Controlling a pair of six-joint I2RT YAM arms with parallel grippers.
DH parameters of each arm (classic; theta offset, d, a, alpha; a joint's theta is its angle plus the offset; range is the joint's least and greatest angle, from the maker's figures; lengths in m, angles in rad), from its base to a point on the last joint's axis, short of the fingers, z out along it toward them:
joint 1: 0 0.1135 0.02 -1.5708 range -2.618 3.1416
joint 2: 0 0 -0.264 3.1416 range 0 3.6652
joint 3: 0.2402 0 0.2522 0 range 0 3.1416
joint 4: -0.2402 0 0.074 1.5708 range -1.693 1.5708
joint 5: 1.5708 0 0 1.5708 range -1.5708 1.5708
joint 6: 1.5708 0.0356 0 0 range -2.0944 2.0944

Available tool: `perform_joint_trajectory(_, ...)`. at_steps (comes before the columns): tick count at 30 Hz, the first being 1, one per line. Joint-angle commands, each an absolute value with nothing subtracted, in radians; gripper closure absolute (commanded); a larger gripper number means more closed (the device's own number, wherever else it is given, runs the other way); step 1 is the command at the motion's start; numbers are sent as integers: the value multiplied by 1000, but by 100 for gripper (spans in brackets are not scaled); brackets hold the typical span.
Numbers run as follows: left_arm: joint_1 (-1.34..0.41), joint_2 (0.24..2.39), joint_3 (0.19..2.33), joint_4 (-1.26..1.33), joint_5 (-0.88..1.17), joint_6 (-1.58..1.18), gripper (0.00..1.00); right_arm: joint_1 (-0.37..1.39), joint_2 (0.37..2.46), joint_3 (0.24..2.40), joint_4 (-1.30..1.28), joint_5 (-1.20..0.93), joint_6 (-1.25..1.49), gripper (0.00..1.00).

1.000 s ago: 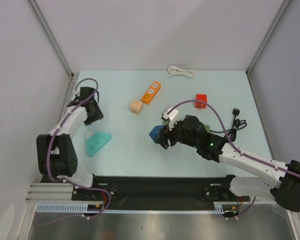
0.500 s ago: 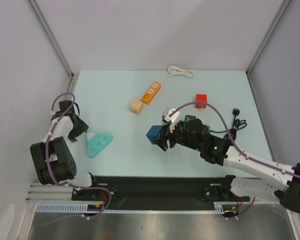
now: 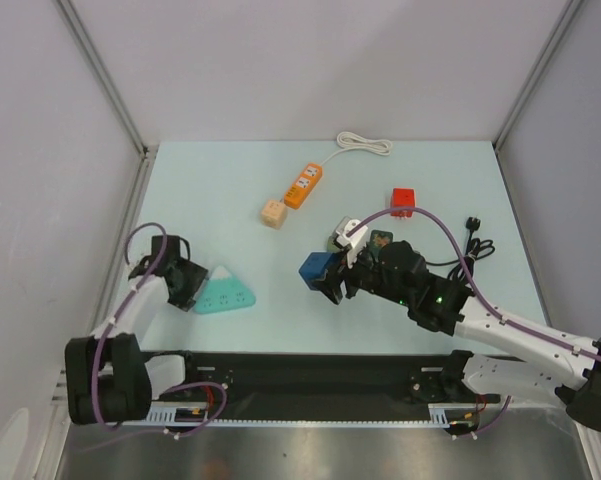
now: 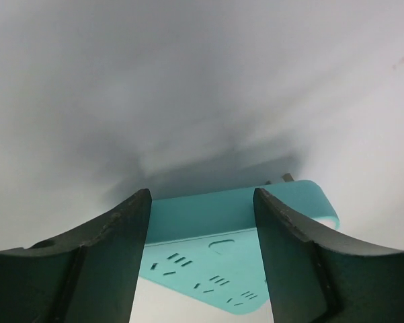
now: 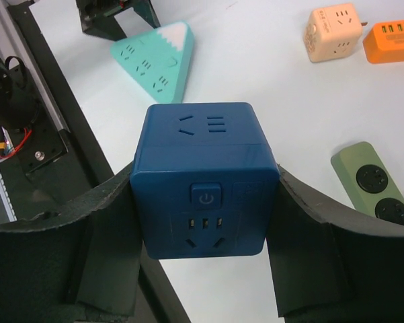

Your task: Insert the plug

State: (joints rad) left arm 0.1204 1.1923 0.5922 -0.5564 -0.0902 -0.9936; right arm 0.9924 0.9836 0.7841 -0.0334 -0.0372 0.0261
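Right gripper [image 5: 205,222] clenches the blue cube [image 5: 202,145]; left gripper [image 4: 202,208] stands spread, its fingers [image 4: 107,256] flanking one end of the teal socket [image 4: 218,266].

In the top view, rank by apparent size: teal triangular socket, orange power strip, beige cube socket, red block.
1. teal triangular socket
2. orange power strip
3. beige cube socket and red block: about alike, unranked
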Motion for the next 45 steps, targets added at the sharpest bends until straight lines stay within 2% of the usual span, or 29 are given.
perform_joint_trajectory(1,-19,1100,519,-554,-90,-1267,31,988,980,790,-30,-9,47,100)
perform_joint_trajectory(6,-233,1049,480,-558,-115,-1525,31,988,979,775,-66,0,67,100)
perform_joint_trajectory(12,-434,1115,642,-753,-208,-1676,31,988,1003,773,-83,0,67,100)
perform_joint_trajectory(18,-517,1149,788,-988,-281,-1724,33,989,1084,839,-213,73,191,100)
perform_joint_trajectory(23,-511,1146,755,-1022,-449,-1665,36,991,1110,848,-256,81,273,100)
perform_joint_trajectory(26,-468,1149,747,-933,-468,-1492,52,1018,1162,865,-273,67,324,100)
perform_joint_trajectory(27,-447,1157,752,-916,-453,-1449,76,1034,1175,868,-278,78,339,100)
perform_joint_trajectory(29,-445,1189,755,-865,-389,-1321,97,1071,1206,873,-273,95,377,100)
perform_joint_trajectory(34,-478,1223,704,-822,-284,-1221,100,1092,1212,857,-244,143,425,100)
perform_joint_trajectory(45,-701,1250,653,-775,-193,-1342,100,1100,1171,841,-328,222,472,100)
